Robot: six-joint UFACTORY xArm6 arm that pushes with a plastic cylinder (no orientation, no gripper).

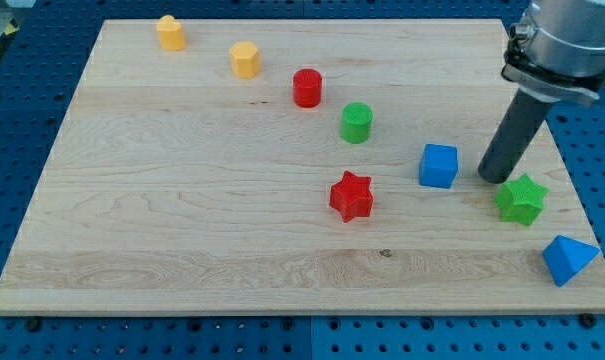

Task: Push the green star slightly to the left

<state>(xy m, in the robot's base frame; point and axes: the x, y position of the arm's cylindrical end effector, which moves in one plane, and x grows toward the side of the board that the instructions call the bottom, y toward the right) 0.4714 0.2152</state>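
Observation:
The green star (pixel 521 199) lies on the wooden board (pixel 182 200) near the view's right edge. My tip (pixel 496 178) rests on the board just above and to the left of the star, close to it, between the star and the blue cube (pixel 438 166). The rod rises up and to the right toward the arm's grey body at the view's top right.
A red star (pixel 352 196) lies left of the blue cube. A blue triangular block (pixel 568 260) sits at the board's lower right corner. A green cylinder (pixel 357 122), a red cylinder (pixel 307 88) and two yellow blocks (pixel 245 60) (pixel 171 33) run diagonally toward the top left.

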